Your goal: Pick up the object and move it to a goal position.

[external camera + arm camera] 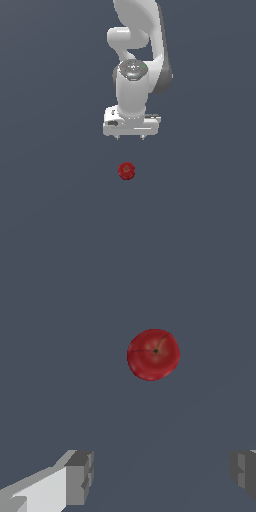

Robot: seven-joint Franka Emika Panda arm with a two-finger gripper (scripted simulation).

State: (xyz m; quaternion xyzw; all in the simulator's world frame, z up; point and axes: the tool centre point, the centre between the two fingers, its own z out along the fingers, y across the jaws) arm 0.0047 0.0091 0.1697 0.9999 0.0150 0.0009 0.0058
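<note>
- The small, dark red, roundish object (126, 171) is sitting alone on the flat slate-grey bench (45, 200), in front of the arm and well clear of it in the exterior view.
- In the wrist view the object (153, 354) is showing a glossy, apple-like skin with a dimple and a dark stem spot at its top, and faint lighter streaks running out from it.
- The white hand (130, 136) is hanging above the bench with its fingers spread wide and holding nothing; it is not touching the object.
- In the wrist view the two grey, blocky, ridged fingertips (80, 476) are standing far apart, and the object is lying ahead of the gap between them, not yet inside it.
- The step in hand appears to be the approach: the hand is needing to travel forward until the stem spot is sitting midway between the fingertips, and only then descend.
- Since the object is rounded and smooth-looking, the pads are best closing across its widest girth, low enough that it is not squeezing upward and out.
- An off-centre closure is likely to roll it aside, so centring before closing matters most.
- The arm's glossy white rounded links (135, 30) are rising behind; no goal marker is visible.
</note>
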